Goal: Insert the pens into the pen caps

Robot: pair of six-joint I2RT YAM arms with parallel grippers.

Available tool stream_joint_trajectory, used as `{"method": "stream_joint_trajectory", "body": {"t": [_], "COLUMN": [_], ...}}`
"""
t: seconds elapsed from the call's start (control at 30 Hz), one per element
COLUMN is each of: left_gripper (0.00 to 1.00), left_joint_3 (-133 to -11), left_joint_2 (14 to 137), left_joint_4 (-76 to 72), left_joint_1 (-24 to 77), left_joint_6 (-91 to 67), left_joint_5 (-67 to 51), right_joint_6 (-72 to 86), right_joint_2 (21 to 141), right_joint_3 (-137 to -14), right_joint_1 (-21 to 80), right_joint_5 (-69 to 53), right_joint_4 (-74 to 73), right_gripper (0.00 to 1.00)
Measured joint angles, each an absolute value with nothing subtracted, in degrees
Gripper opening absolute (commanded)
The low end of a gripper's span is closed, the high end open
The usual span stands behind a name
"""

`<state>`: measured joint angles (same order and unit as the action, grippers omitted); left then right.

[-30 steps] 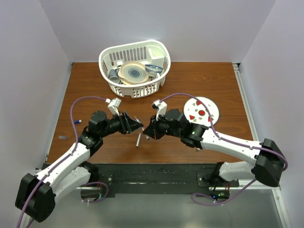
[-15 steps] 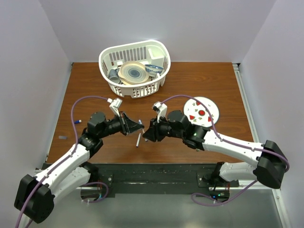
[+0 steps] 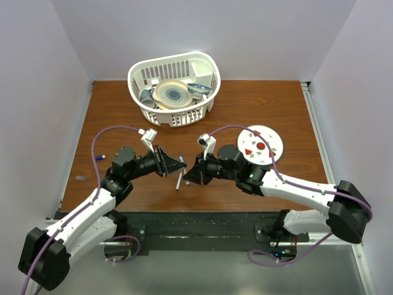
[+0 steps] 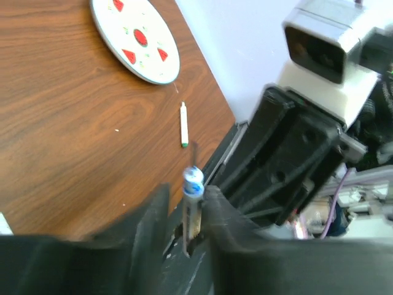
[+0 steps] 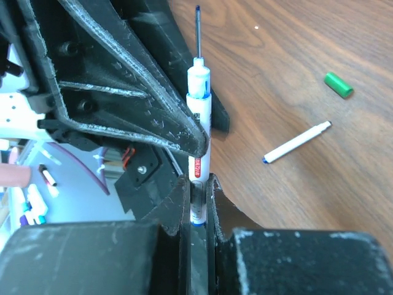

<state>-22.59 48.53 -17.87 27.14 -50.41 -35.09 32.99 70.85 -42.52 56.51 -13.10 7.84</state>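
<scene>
My right gripper is shut on a white pen, gripped near its blue rear end, with its thin dark tip pointing away. My left gripper straddles that pen. Its jaws are a little apart, and the pen lies against one finger. In the top view the two grippers, left and right, meet tip to tip over the table's front middle. A second pen lies on the wood below them and also shows in the right wrist view. A green cap lies beyond it. A third pen lies near the plate.
A white basket of dishes stands at the back centre. A white plate with red marks lies at the right and also shows in the left wrist view. A small blue piece and a small dark piece lie at the table's left edge.
The right gripper has moved slightly nearer with its pen. The left gripper has barely moved. The pen on the table has not moved.
</scene>
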Motion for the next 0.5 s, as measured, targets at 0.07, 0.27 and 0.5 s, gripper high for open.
{"method": "stream_joint_trajectory", "body": {"t": [0.07,0.27,0.5], "left_gripper": [0.87,1.00,0.84], "left_joint_3": [-22.92,-30.15,-42.98], "left_joint_2": [47.42,45.04,52.58], "left_joint_4": [-15.70,1.10,18.92], "left_joint_1": [27.22,27.31,20.10], "left_joint_6": [-50.30,-52.45,-57.17], "left_joint_5": [-32.45,-14.20,6.44], "right_joint_6": [33.30,33.32,32.86], "right_joint_2": [70.65,67.29,62.13], "right_joint_3": [-42.46,-42.06,-42.06], "right_joint_1": [56.66,57.28,57.28], "right_joint_5": [-13.06,-10.98,-8.21], "right_joint_4": [8.27,6.28,0.40], "right_gripper": [0.00,0.00,0.00]}}
